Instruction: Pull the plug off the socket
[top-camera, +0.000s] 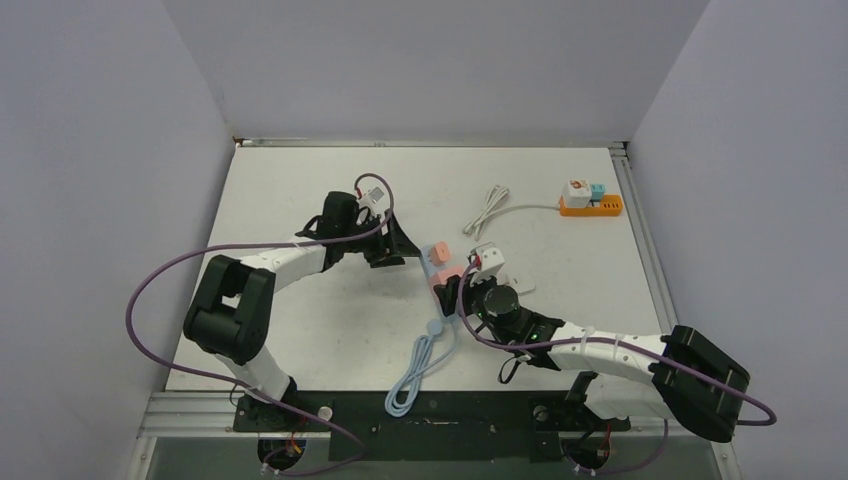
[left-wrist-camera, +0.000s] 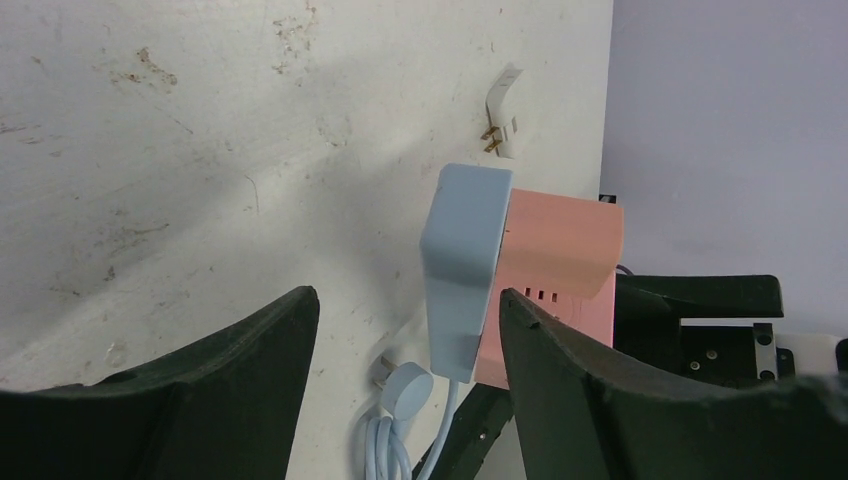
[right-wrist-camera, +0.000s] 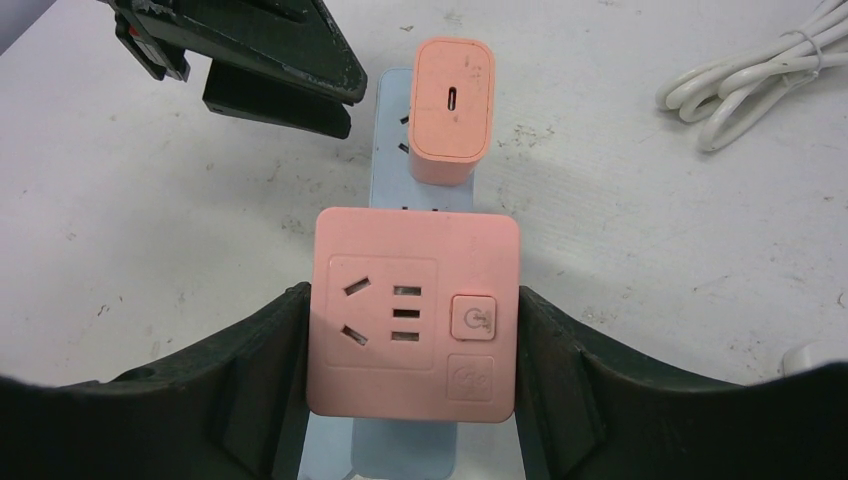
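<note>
You had the right gripper (right-wrist-camera: 412, 305) clenched on the pink cube plug (right-wrist-camera: 400, 250), one finger pressed to each side of it, low in the middle of the right wrist view. The plug sat in the blue power strip (left-wrist-camera: 462, 260), which was held in the air above the table (top-camera: 300, 200) just right of centre in the overhead view. The strip's long axis ran up and down that frame, and its pale cable (top-camera: 420, 365) trailed off the lower end. The plug's face pointed sideways at the right gripper, so I judge its prongs ran sideways into the strip, across the long axis. The pull therefore had to go sideways, to the right in the overhead view, not along the strip.

Your left gripper (left-wrist-camera: 408, 297) was released, fingers spread, holding nothing. It stood by the strip's upper end, on its left in the overhead view. From its wrist camera the strip's end lay ahead, closer to the finger at the right of that frame, with bare table beside the other. A small pink charger (right-wrist-camera: 452, 105) was plugged in between that end and the cube. The right arm had the plug, and the left was the nearer one for pinning the strip.
</note>
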